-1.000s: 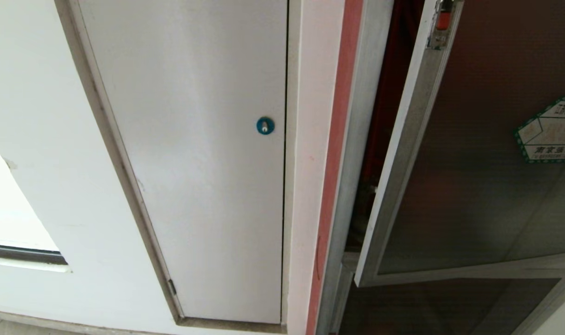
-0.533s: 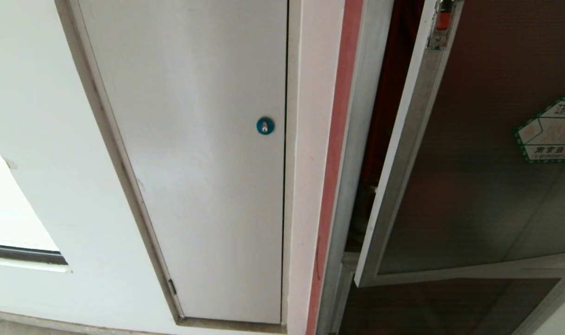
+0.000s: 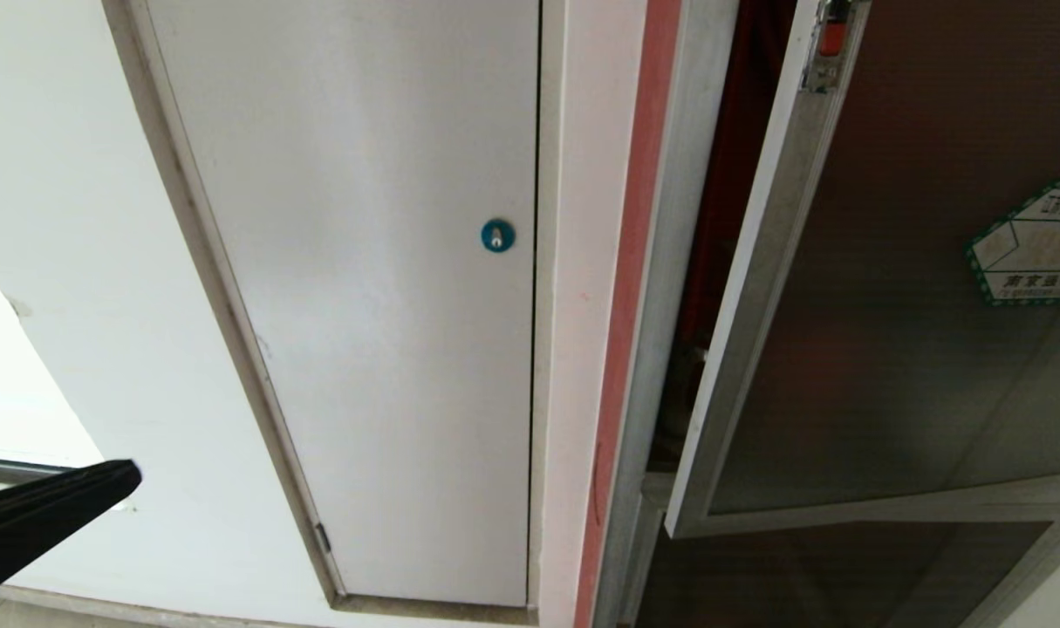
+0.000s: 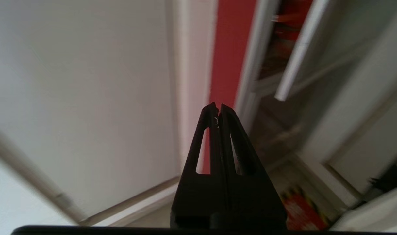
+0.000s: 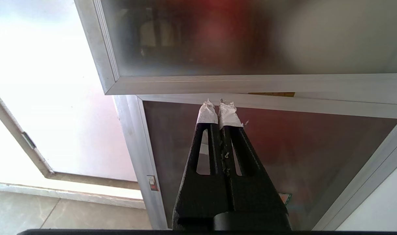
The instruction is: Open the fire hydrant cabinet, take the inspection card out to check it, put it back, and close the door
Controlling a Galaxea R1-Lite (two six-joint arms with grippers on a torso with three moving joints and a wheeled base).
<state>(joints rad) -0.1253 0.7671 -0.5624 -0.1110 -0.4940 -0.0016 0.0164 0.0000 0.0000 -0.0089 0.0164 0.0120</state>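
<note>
I see the door [image 3: 913, 288] standing ajar, its latch edge swung out from the cabinet [image 3: 680, 262], with a dark red gap between them. The card is nowhere I can see. My left gripper [image 4: 217, 107] has its fingers pressed together, holding nothing; in the head view it pokes in at the lower left corner, against the wall [image 3: 76, 218] left of the white door [image 3: 364, 305]. My right gripper [image 5: 219, 104] is also pressed together and empty, pointing at the lower dark panel [image 5: 283, 147] just under the door's bottom rail.
</note>
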